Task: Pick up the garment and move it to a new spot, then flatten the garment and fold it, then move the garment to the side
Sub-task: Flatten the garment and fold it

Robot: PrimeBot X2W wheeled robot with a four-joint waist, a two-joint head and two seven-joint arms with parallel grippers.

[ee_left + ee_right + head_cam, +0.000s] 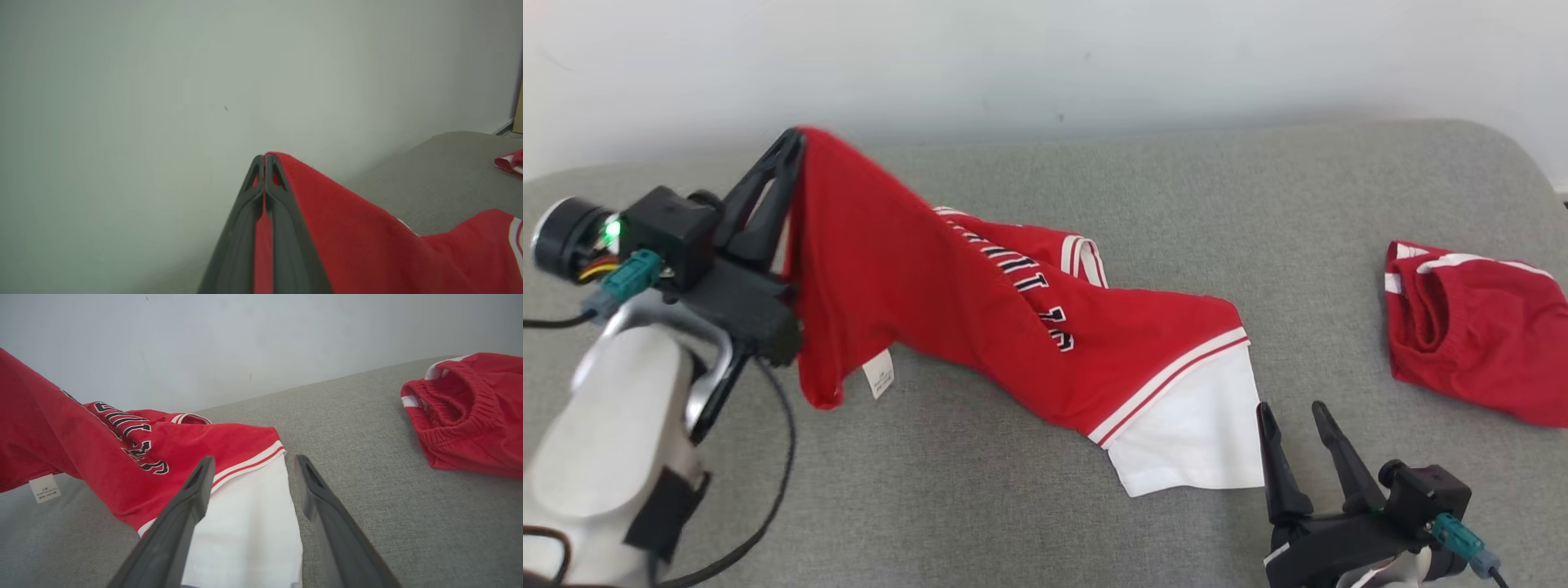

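Red jersey [931,286] held up by one edge at the far left between the clamped fingers of the left gripper [788,147], its body trailing right to a white sleeve [1192,433] lying on the grey cushion [1013,506], where the spread-fingered, empty right gripper [1290,412] stands just beside it, probably for a second hold.

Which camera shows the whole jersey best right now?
Head view: the jersey stretches from the left gripper to its white end. Left wrist shows the pinched edge; right wrist the lettering and white end.
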